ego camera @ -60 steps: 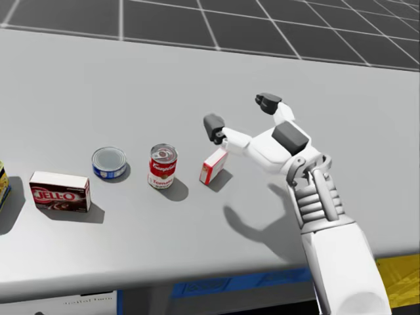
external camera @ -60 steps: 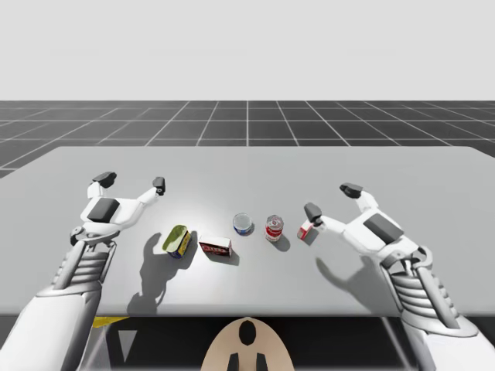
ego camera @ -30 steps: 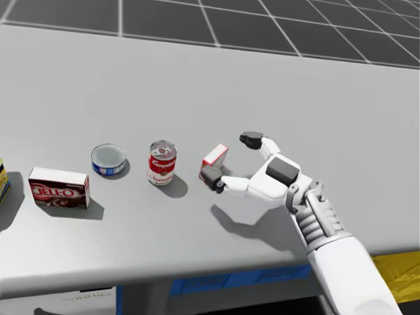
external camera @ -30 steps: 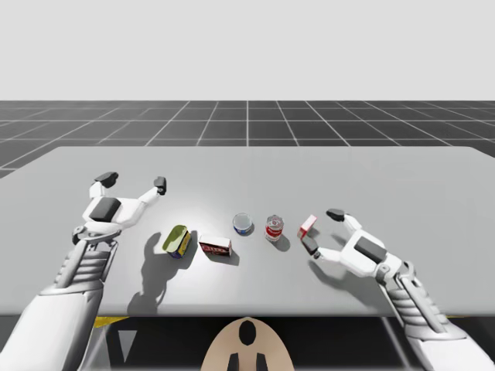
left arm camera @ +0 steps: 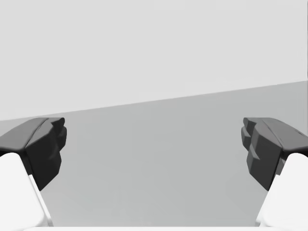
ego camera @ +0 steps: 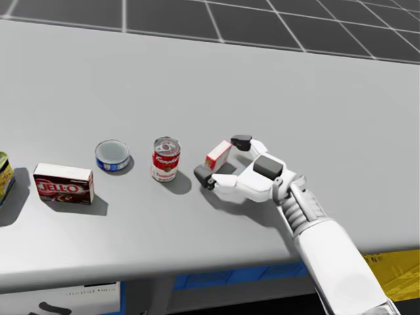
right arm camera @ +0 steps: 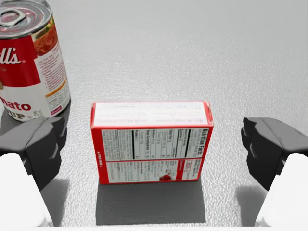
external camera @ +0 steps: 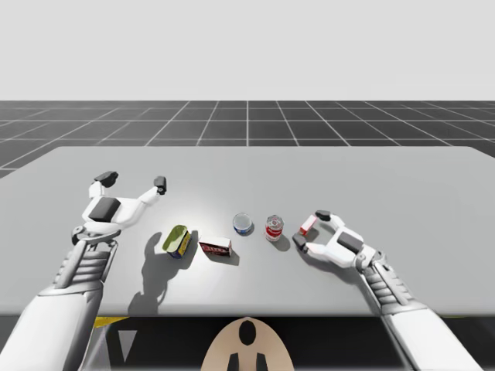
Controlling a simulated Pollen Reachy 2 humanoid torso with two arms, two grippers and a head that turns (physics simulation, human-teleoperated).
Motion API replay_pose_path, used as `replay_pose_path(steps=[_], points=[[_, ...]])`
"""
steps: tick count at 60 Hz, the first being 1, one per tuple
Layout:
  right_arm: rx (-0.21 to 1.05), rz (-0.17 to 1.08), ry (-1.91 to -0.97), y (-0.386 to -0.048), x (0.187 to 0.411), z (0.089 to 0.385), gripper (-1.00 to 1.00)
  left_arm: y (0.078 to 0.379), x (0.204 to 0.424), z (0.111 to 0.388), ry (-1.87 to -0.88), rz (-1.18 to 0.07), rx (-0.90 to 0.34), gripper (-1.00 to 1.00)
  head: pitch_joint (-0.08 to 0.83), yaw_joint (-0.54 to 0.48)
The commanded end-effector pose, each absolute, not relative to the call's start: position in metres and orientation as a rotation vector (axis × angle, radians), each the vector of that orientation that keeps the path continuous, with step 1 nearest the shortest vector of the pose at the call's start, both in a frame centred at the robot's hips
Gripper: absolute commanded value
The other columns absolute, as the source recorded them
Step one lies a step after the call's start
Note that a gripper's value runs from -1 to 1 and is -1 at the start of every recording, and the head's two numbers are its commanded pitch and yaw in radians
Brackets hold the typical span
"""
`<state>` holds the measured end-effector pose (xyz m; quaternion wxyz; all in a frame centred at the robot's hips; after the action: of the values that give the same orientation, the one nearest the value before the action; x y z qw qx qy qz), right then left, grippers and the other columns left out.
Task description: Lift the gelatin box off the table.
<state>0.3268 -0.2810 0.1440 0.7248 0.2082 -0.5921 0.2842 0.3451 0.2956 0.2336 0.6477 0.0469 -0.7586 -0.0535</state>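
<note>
Lower now, my right gripper (right arm camera: 154,144), spread wide, has the small red-and-white cardboard box (ego camera: 217,155) lying longways between its fingers, untouched.

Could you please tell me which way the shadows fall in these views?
High view: my left gripper and arm shadow the table beside the yellow-green can. Head view: the red soup can and dark box cast shadows toward the table's near edge. Right wrist view: the red-and-white box is lit, its shadow falling toward my right gripper.
</note>
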Motion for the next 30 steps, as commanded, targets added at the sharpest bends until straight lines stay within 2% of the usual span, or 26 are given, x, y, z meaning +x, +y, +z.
replay_pose_path(steps=[1, 19, 20, 22, 23, 24, 30], points=[[0.451, 0.623, -1.293, -0.275, 0.339, 0.141, -1.0, 0.296, 0.344, 0.235, -1.73, -0.121, 0.104, -1.0, 0.673, -0.27], [0.44, 0.659, -1.29, -0.267, 0.345, 0.134, -1.0, 0.295, 0.343, 0.236, -1.734, -0.126, 0.103, -1.0, 0.673, -0.27], [0.439, 0.663, -1.294, -0.267, 0.345, 0.133, -0.93, 0.295, 0.343, 0.236, -1.734, -0.126, 0.103, -1.0, 0.673, -0.27], [0.428, 0.654, -1.284, -0.268, 0.343, 0.133, -0.41, 0.295, 0.343, 0.236, -1.734, -0.126, 0.103, -1.0, 0.673, -0.27], [0.441, 0.664, -1.257, -0.269, 0.341, 0.132, 0.85, 0.295, 0.342, 0.236, -1.734, -0.126, 0.103, -1.0, 0.671, -0.27], [0.451, 0.666, -1.245, -0.269, 0.34, 0.132, 1.0, 0.295, 0.342, 0.236, -1.734, -0.126, 0.103, -1.0, 0.671, -0.27], [0.466, 0.659, -1.235, -0.27, 0.337, 0.13, 1.0, 0.294, 0.342, 0.236, -1.735, -0.128, 0.107, -1.0, 0.653, -0.27]])
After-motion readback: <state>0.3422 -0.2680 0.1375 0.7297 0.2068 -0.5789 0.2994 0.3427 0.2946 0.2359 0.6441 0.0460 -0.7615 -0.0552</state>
